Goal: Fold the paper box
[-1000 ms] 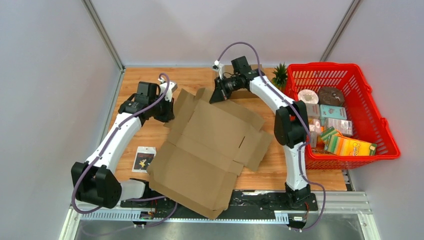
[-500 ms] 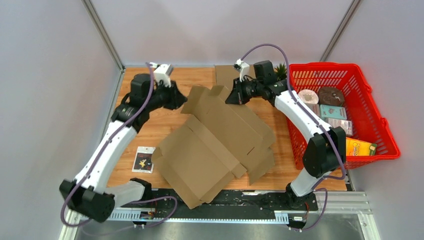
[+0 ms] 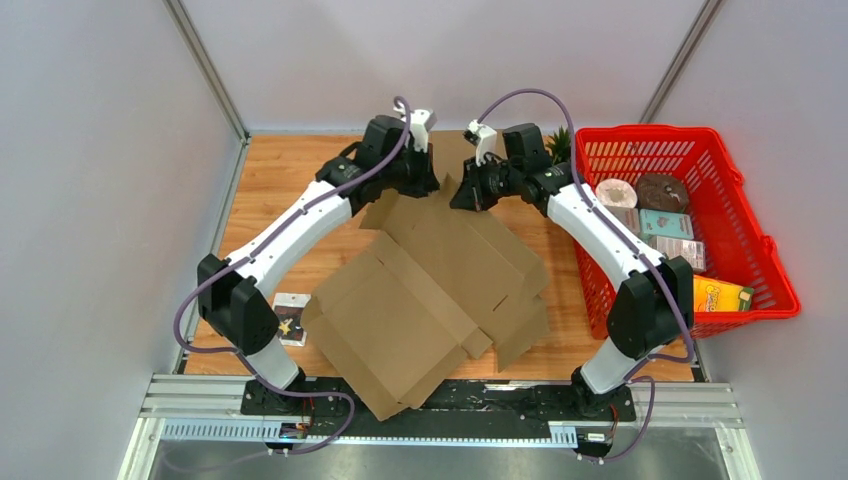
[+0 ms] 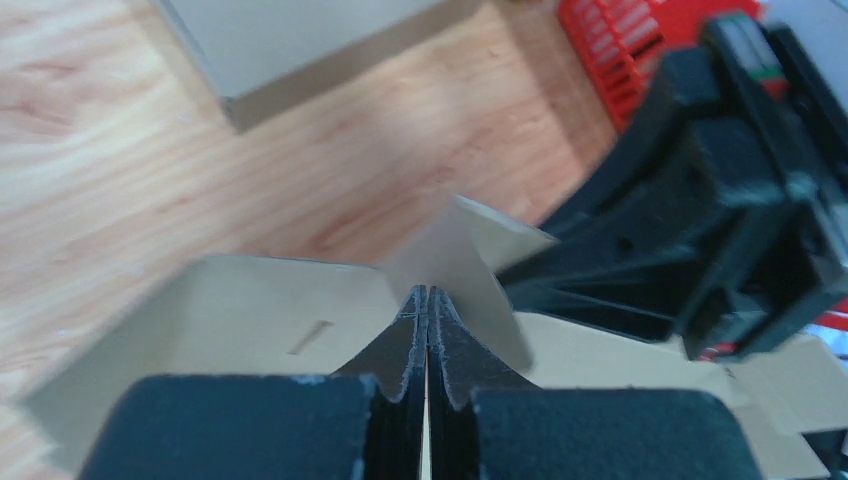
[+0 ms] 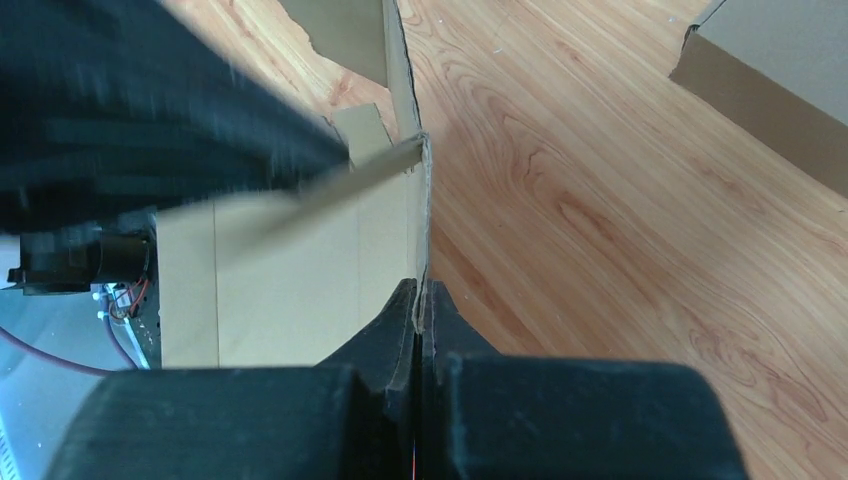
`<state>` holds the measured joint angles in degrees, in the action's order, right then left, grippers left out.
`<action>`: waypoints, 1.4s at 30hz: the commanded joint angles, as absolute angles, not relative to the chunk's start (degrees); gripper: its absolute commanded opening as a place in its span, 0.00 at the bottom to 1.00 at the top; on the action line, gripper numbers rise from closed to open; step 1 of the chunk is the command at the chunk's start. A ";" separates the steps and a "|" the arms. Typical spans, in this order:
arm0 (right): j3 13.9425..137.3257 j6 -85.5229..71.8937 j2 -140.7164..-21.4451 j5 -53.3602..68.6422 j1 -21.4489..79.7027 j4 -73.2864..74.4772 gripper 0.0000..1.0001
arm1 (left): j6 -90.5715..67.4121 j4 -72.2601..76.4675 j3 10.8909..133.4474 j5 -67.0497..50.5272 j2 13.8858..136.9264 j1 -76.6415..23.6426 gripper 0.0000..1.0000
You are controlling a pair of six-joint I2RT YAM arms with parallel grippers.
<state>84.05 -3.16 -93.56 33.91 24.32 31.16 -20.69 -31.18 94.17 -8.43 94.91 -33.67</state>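
Left hand (image 3: 428,186) swung in, now pinched shut at far flap of paper box (image 3: 430,290) (grip unclear), beside right hand (image 3: 461,196) clamping same edge, left of basket (image 3: 690,132); 2-hand fold can begin.

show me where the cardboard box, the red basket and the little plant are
cardboard box (image 3: 420,290): top view, on its flat middle panel
red basket (image 3: 650,130): top view, on its far rim
plant (image 3: 560,148): top view, on its green leaves
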 commanded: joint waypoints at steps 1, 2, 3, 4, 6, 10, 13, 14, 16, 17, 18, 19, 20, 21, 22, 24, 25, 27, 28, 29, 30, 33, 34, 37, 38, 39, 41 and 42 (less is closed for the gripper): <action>85.69 -4.73 -90.88 34.01 24.52 29.18 0.00 | -26.25 -25.43 89.94 -9.40 92.38 -37.61 0.00; 85.69 -5.36 -90.88 34.54 24.61 28.66 0.00 | -27.76 -23.75 88.87 -10.45 92.63 -37.97 0.00; 85.43 -5.88 -90.70 36.02 24.61 28.13 0.00 | -28.56 -22.34 88.16 -12.37 92.90 -38.23 0.00; 85.08 -6.58 -90.18 36.64 24.70 26.91 0.00 | -28.91 -21.37 88.24 -12.65 94.12 -38.41 0.00; 84.12 -6.77 -89.56 37.00 24.96 26.54 0.00 | -28.22 -21.62 89.12 -12.57 95.36 -38.41 0.00; 83.76 -4.14 -88.42 33.49 24.70 29.69 0.00 | -21.12 -26.64 85.74 -6.52 88.38 -37.97 0.09; 84.98 -2.11 -88.51 33.22 24.08 32.68 0.00 | -22.75 -21.12 71.79 -7.72 76.26 -34.47 0.32; 85.08 -1.94 -88.24 32.96 24.00 33.04 0.00 | -23.46 -20.57 68.67 -8.43 73.68 -33.06 0.36; 85.17 -1.67 -87.98 32.96 23.99 33.31 0.00 | -24.52 -22.22 61.65 -6.95 68.06 -28.76 0.42; 85.08 -1.67 -87.63 33.31 23.99 33.22 0.00 | -24.52 -22.85 59.70 -6.25 66.81 -27.35 0.43; 84.99 -1.76 -87.45 34.18 24.08 33.14 0.00 | -24.87 -23.46 58.11 -4.07 66.10 -25.68 0.40; 85.08 -2.02 -87.36 34.36 24.08 33.05 0.00 | -25.31 -25.56 56.62 -2.91 65.83 -23.05 0.36; 85.08 -2.20 -87.28 34.45 24.08 33.05 0.00 | -25.57 -26.27 56.34 -2.12 66.27 -21.64 0.33; 85.08 -2.55 -87.01 34.63 24.17 32.96 0.00 | -25.75 -26.54 56.25 -1.33 66.88 -20.84 0.27; 84.99 -2.81 -86.75 34.63 24.08 32.61 0.00 | -25.84 -26.37 56.77 -0.80 68.45 -20.31 0.25; 84.38 -3.95 -86.31 34.45 24.08 32.00 0.00 | -27.06 -26.19 58.00 -0.26 70.74 -20.30 0.21; 84.11 -4.91 -85.87 34.54 24.08 31.21 0.00 | -27.94 -25.84 59.05 -0.18 73.28 -20.22 0.18; 83.76 -6.23 -85.69 34.63 24.08 30.50 0.00 | -30.05 -24.79 59.68 -1.66 75.84 -19.87 0.10; 83.59 -7.11 -85.52 34.54 24.08 29.89 0.00 | -30.58 -22.09 58.98 -3.67 77.15 -19.69 0.08; 83.41 -7.47 -85.52 34.19 24.08 29.88 0.00 | -31.37 -19.45 57.67 -5.34 77.25 -19.69 0.06; 83.41 -7.91 -85.52 33.32 24.17 29.97 0.00 | -33.20 -15.86 55.92 -9.10 77.17 -19.69 0.06; 83.23 -8.70 -85.43 33.39 24.08 30.15 0.00 | -34.89 -10.10 52.03 -9.06 77.25 -19.95 0.08; 82.88 -8.88 -85.26 33.75 24.08 29.62 0.00 | -35.07 -10.89 52.29 -7.83 78.13 -19.95 0.08; 82.09 -9.32 -84.46 34.19 24.08 28.48 0.00 | -36.73 -15.20 53.26 -0.46 79.45 -19.95 0.05; 82.09 -9.23 -84.46 34.10 24.08 28.39 0.00 | -37.61 -15.64 53.26 1.82 79.71 -20.04 0.03; 82.18 -8.97 -84.46 34.10 24.08 28.56 0.00 | -38.92 -15.73 53.44 4.11 79.89 -19.78 0.03; 82.18 -8.88 -84.55 34.10 24.00 28.74 0.00 | -39.72 -14.60 53.26 4.39 80.51 -19.78 0.03; 82.18 -8.88 -84.38 34.10 24.08 28.74 0.00 | -40.77 -13.28 53.17 4.39 80.68 -19.78 0.03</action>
